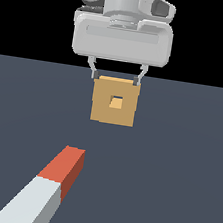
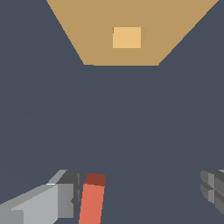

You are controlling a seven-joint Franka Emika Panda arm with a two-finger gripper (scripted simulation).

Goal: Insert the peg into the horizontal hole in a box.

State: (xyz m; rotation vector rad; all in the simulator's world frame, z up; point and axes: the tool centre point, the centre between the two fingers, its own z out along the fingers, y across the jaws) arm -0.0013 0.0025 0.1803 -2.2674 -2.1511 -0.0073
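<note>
Peg (image 1: pixel 46 187): lies on desk, well short of box (image 1: pixel 114 102); hole (image 1: pixel 116 102) empty. Fingers (image 1: pixel 94 66) spread, holding nothing; grasp and insertion remain.

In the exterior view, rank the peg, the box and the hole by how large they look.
1. The peg looks largest, though it lies nearest the camera and runs off-frame, so its true size is unsure.
2. The box.
3. The hole, clearly smallest.
</note>
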